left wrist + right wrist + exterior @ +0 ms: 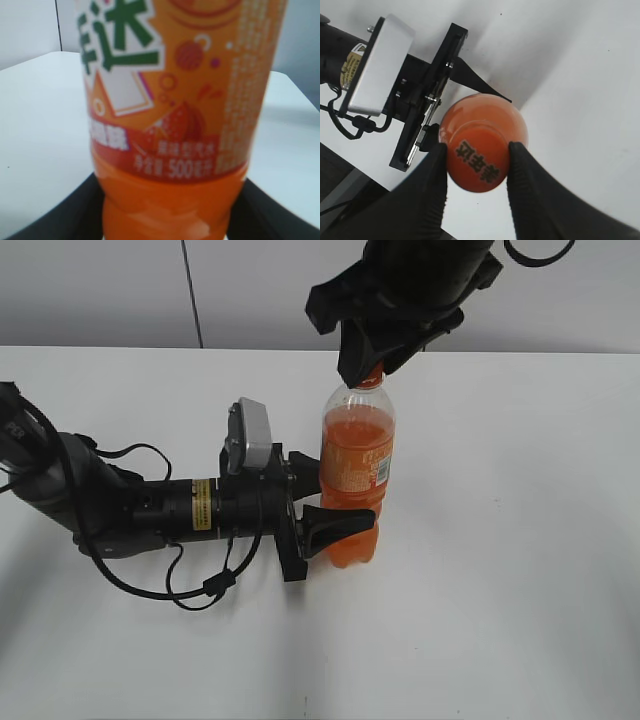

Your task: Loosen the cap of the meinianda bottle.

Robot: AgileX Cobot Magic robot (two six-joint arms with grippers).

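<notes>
Here the meinianda bottle (357,472) stands upright on the white worktop (520,540), a little right of the middle of the exterior view, with orange drink filling it almost to the shoulder and its orange label round the middle.

The left gripper (335,502) reaches in from the left, lying low along the worktop, and its black fingers (338,525) close on the bottle's lower body from the near and far sides. In the left wrist view the bottle (177,120) fills the picture, label print facing the camera, and the dark fingers (65,212) show at both bottom corners pressed against the bottle's sides. So the left fingers stand partly apart and hold the bottle at its lower part.

The right gripper (372,368) comes down from above, over the bottle's top. In the right wrist view the cap (478,158) is seen from straight above, orange with dark characters on its top, and the two ribbed black fingers (431,185) sit one on each side of it, both touching its edge. The right fingers are thus closed on the cap. In the exterior view the cap (371,379) shows only as a sliver of orange under the fingertips.
</notes>
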